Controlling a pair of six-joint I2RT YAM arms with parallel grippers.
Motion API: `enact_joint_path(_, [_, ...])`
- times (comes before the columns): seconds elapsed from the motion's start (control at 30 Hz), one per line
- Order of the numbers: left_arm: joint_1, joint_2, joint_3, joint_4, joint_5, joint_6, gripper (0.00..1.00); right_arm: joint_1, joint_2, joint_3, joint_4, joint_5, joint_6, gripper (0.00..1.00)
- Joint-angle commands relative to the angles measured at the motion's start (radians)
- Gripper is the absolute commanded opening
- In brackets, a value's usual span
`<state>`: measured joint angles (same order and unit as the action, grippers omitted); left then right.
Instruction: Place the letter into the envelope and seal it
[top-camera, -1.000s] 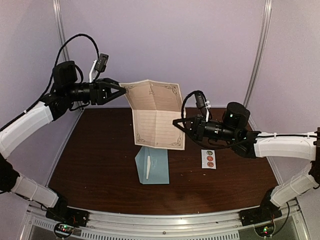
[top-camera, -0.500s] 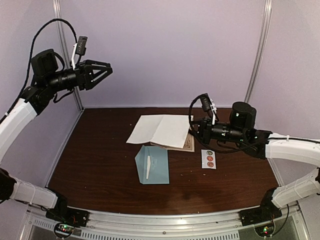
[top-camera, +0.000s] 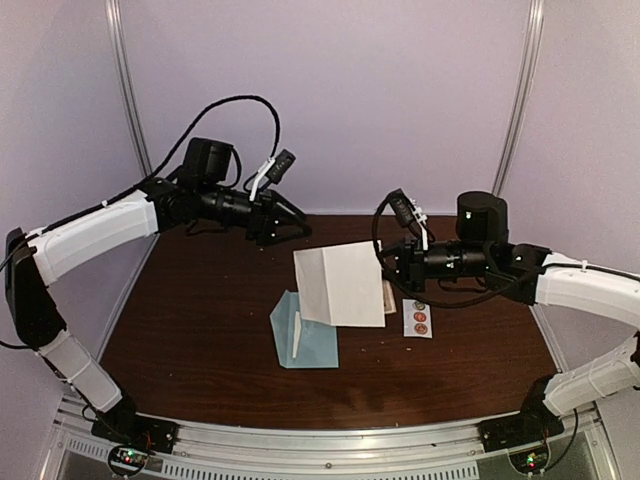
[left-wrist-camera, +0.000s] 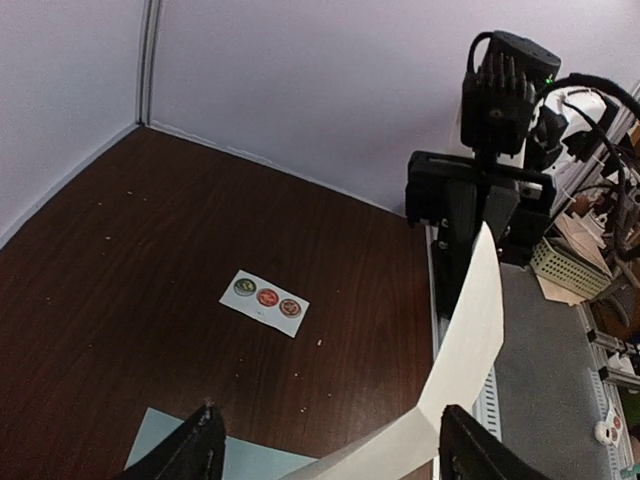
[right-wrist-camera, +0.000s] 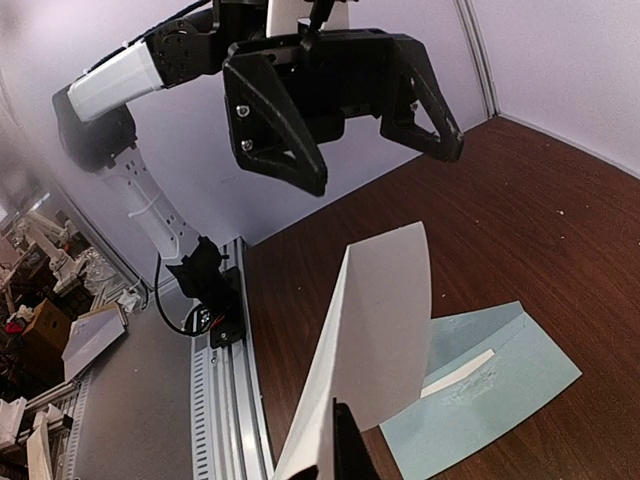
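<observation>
The letter (top-camera: 340, 283) is folded over with its plain white back showing. It hangs above the table, and my right gripper (top-camera: 386, 262) is shut on its right edge. In the right wrist view the letter (right-wrist-camera: 385, 310) rises from my shut fingertips (right-wrist-camera: 345, 440) as a bent sheet. The light blue envelope (top-camera: 305, 335) lies flat below it, partly covered, with a white strip on it (right-wrist-camera: 455, 372). My left gripper (top-camera: 290, 226) stands open behind the letter's far left corner, holding nothing. Between its fingers (left-wrist-camera: 200, 450) the letter (left-wrist-camera: 470, 340) shows edge-on over the envelope (left-wrist-camera: 240, 462).
A white sticker strip (top-camera: 419, 317) with three round stickers lies right of the envelope, also seen in the left wrist view (left-wrist-camera: 265, 302). Purple walls close the table's back and sides. A metal rail (top-camera: 330, 440) runs along the near edge.
My left gripper opened and let go of the letter's top corner, swung up and left, then came back down behind it. The letter flopped over, white back up, still in my right gripper.
</observation>
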<state>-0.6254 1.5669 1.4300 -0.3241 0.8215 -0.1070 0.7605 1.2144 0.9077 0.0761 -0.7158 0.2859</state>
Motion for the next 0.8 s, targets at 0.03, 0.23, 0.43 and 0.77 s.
enact_joint_path(0.03, [-0.067,0.037,0.041,-0.07,0.107,0.13,0.74,-0.004,0.025,0.063,-0.105,-0.09,-0.054,0.0])
enact_joint_path(0.23, [-0.121,0.077,0.043,-0.11,0.17,0.165,0.49,-0.005,0.054,0.091,-0.158,-0.113,-0.084,0.0])
enact_joint_path(0.43, [-0.141,0.106,0.039,-0.166,0.161,0.196,0.35,-0.005,0.059,0.097,-0.171,-0.111,-0.092,0.0])
enact_joint_path(0.77, [-0.143,0.108,0.021,-0.197,0.125,0.215,0.25,-0.004,0.056,0.105,-0.193,-0.1,-0.109,0.0])
